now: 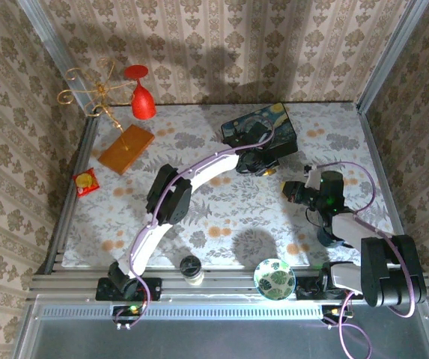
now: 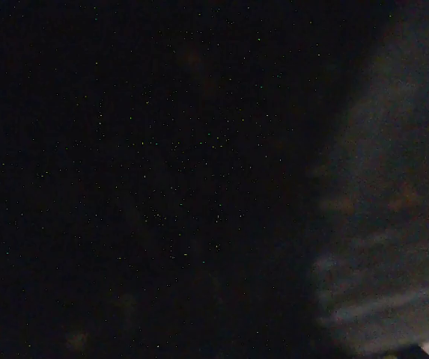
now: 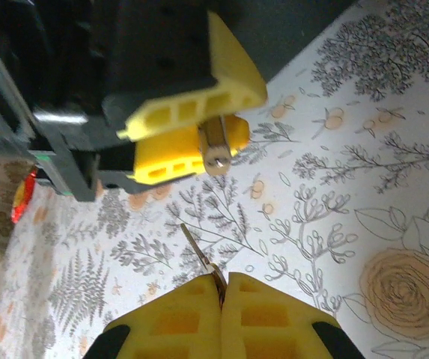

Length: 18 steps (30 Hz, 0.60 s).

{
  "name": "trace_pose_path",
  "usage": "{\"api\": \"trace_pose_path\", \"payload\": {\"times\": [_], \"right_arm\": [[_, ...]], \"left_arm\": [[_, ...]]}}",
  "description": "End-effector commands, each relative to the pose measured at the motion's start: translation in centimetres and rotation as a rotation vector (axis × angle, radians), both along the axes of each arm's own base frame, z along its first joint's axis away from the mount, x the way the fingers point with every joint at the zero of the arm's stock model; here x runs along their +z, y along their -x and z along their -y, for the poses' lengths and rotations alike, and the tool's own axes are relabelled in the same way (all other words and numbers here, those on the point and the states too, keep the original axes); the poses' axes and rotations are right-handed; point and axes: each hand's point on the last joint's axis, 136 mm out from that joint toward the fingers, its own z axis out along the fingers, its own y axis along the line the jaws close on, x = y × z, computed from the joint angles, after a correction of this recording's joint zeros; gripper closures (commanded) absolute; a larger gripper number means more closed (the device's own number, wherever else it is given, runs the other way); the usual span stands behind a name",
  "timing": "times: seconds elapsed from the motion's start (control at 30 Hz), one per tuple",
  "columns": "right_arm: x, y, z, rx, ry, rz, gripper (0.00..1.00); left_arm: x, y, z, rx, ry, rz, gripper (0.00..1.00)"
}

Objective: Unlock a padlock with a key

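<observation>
In the right wrist view my left gripper [image 3: 207, 138] comes in from the upper left, its yellow fingers shut on the small brass padlock [image 3: 215, 148]. The padlock's keyhole end faces the right gripper. My right gripper [image 3: 221, 288] is shut on the key [image 3: 197, 250], whose thin blade sticks out up and to the left. The blade tip is a short way below and left of the padlock, not touching it. From above, the left gripper [image 1: 265, 166] hangs just in front of the dark blue starry box [image 1: 260, 129]. The right gripper [image 1: 289, 191] sits close to its lower right. The left wrist view is dark.
A gold wire ornament [image 1: 87, 91], a red goblet [image 1: 141, 97] and a wooden block [image 1: 126, 148] stand at the back left. A red packet [image 1: 85, 182] lies at the left edge. A cup [image 1: 192, 268] and a patterned bowl [image 1: 274, 278] sit on the front rail.
</observation>
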Motion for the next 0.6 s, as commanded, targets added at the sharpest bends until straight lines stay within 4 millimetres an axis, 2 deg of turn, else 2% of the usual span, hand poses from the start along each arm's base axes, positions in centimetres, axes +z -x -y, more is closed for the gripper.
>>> {"api": "trace_pose_path", "payload": {"times": [0.0,0.23,0.57], "right_arm": [[0.0,-0.5,0.3,-0.012,0.064,0.001,1.00],[-1.0,-1.1,-0.5,-0.020,0.038,-0.012,1.00],[0.1,-1.9,-0.2,-0.051,0.036,0.057,1.00]], "left_arm": [[2.1,2.1,1.1,-0.034,0.116,-0.130,1.00],[2.2,2.2,0.8,-0.027,0.135,-0.151,1.00],[1.6,2.5,0.5,-0.015,0.145,-0.178,1.00]]}}
